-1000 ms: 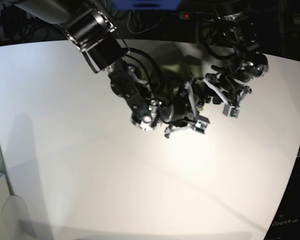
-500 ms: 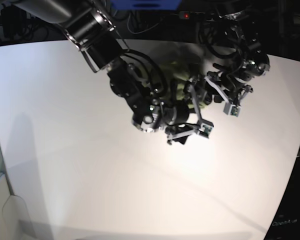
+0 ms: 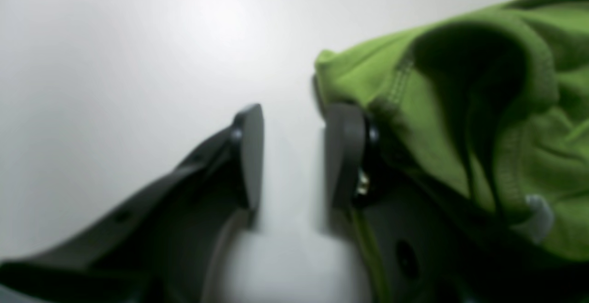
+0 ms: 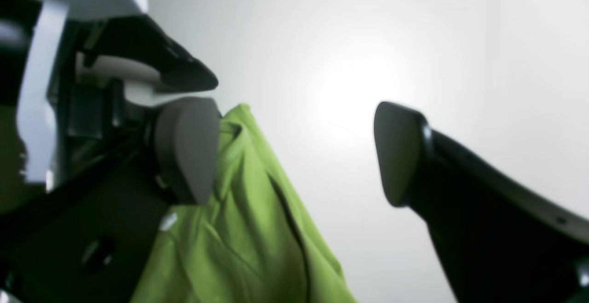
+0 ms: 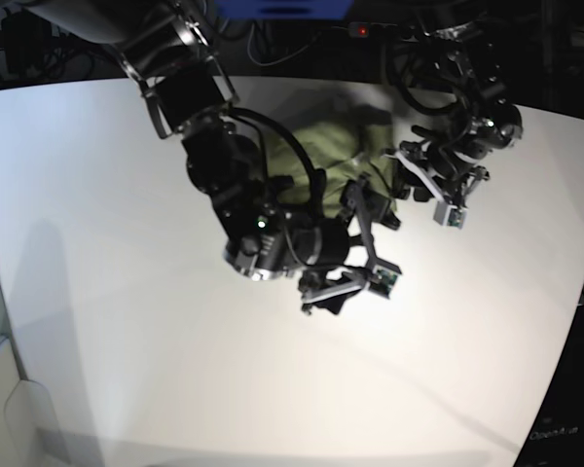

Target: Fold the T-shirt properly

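My chief concern is a missed or shallow grasp. The T-shirt (image 5: 336,156) lies bunched at the far middle of the white table (image 5: 97,243), roughly 12 o'clock in the base view, and both arms crowd over it, hiding most of the cloth. If either gripper closes where it stands, I judge it would catch only a stray fold or nothing, dragging the heap rather than spreading it. The two arms are also close together, so a collision is possible if both converge on one edge.

The left gripper (image 3: 294,156) has its jaws parted by a narrow gap, with only bare table between them. The T-shirt (image 3: 460,110) sits at 3 o'clock of it, a hemmed edge draped against the outer face of the right-hand finger, not inside the gap.

The right gripper (image 4: 294,151) stands wide open and holds nothing. The T-shirt (image 4: 244,211) lies at its 8 o'clock, on the table below and beyond the left-hand pad (image 4: 186,149), not between the fingers; the other pad (image 4: 398,151) is well apart from the cloth.
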